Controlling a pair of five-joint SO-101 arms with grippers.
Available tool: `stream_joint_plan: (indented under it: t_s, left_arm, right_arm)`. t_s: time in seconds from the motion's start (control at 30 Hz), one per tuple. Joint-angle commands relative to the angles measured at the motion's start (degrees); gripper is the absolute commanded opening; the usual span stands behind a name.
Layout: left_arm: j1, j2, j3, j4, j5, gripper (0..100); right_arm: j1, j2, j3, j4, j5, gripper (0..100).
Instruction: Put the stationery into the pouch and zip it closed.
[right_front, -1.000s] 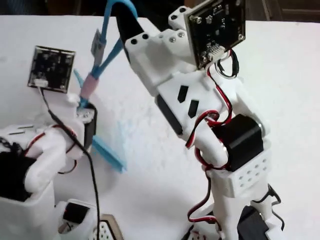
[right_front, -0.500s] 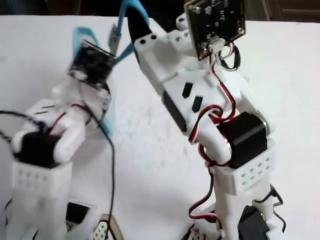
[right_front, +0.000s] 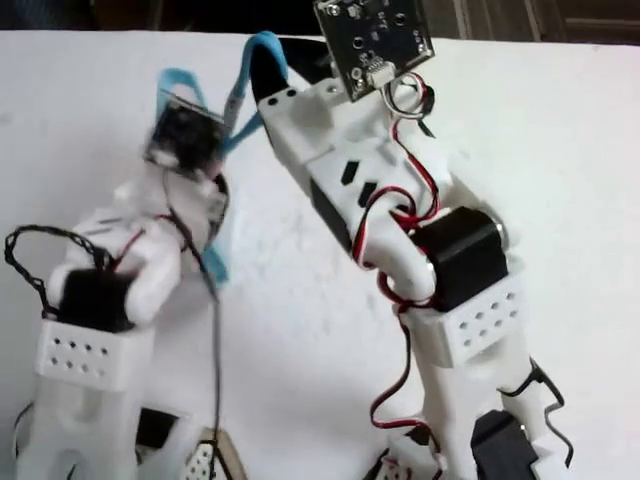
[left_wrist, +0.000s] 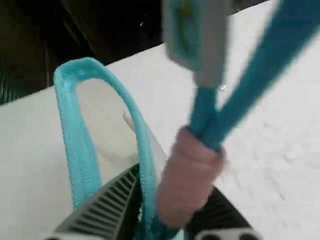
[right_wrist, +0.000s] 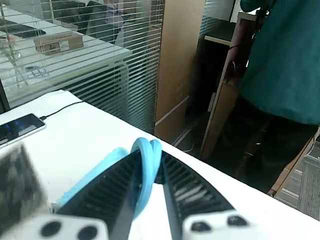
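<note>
White tabletop (right_front: 560, 150) lies beneath both arms. A light-blue woven strap (left_wrist: 75, 130) runs between the grippers: the left gripper (left_wrist: 165, 212) is clamped on the strap just beyond its pink tubular sleeve (left_wrist: 187, 175), and the right gripper (right_wrist: 151, 161) pinches a strap loop.

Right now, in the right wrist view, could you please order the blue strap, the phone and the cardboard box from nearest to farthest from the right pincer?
1. The blue strap: clamped between the jaws of the right pincer.
2. The phone: lying farther out on the white table.
3. The cardboard box: beyond the table, behind the blinds.
</note>
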Motion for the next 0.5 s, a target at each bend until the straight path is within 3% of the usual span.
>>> stream_joint_plan:
  t_s: [0.0,0.1,0.47]
  left_arm:
    - [-2.1,-3.1,-5.8,3.8,11.3,22]
    - [-1.9,-7.6,-6.8,5.0,14.1,25]
    - [0.1,-22.9,-5.0,12.5,13.3,25]
  right_arm:
    - [0.3,-0.3,-0.4,-0.1,-0.4,1.7]
    - [0.3,0.0,-0.4,-0.1,-0.4,1.7]
    - [0.0,-0.2,-0.3,-2.0,-0.4,1.7]
